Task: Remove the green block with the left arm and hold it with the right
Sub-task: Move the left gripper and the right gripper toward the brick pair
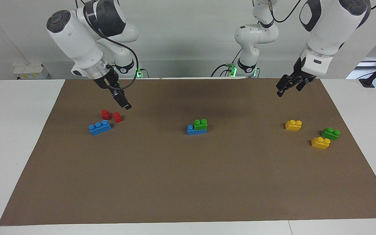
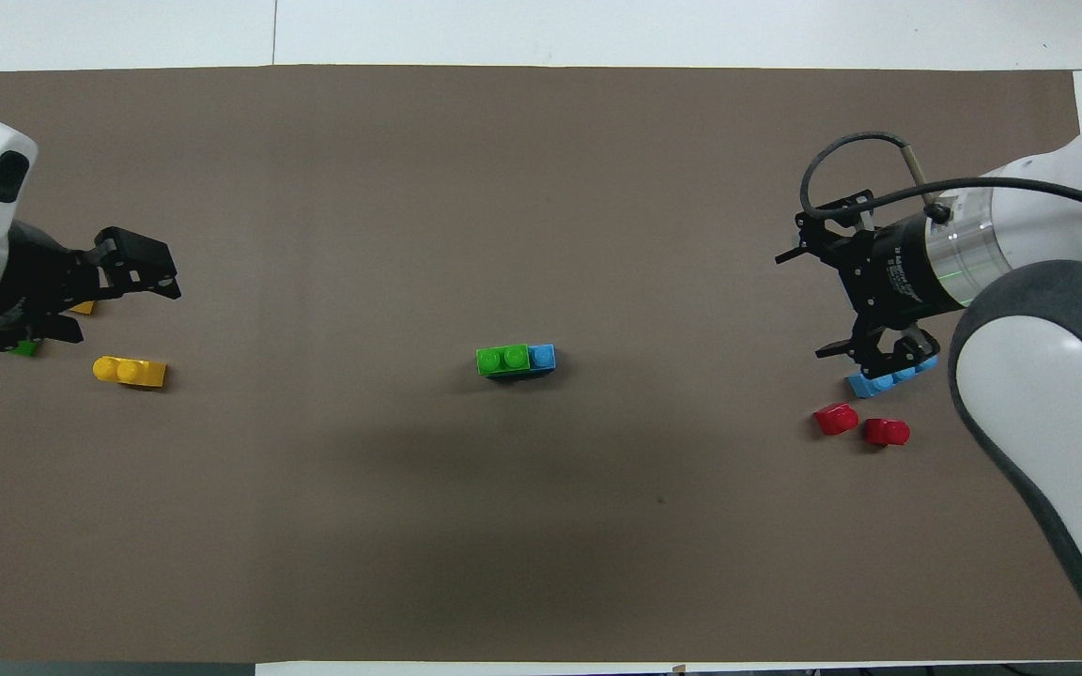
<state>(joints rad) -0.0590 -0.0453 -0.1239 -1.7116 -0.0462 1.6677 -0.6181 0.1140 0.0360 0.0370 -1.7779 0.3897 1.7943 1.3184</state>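
Green block [image 1: 200, 124] sits pressed onto a blue brick [image 1: 194, 131] mid-worktop; both hands, left hand [image 1: 288, 86] at two o'clock and right hand [image 1: 122, 100] at ten, hang spread and empty.

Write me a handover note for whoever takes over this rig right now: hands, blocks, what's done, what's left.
Left hand: open, empty, in the air over the mat near the yellow bricks.
Right hand: open, empty, in the air above the red blocks.
Green block sits on the blue brick at mid-mat, untouched; a loose green brick lies at the left arm's end.
Done: nothing. Left: right hand steadies the blue brick, left hand pulls off the green block.
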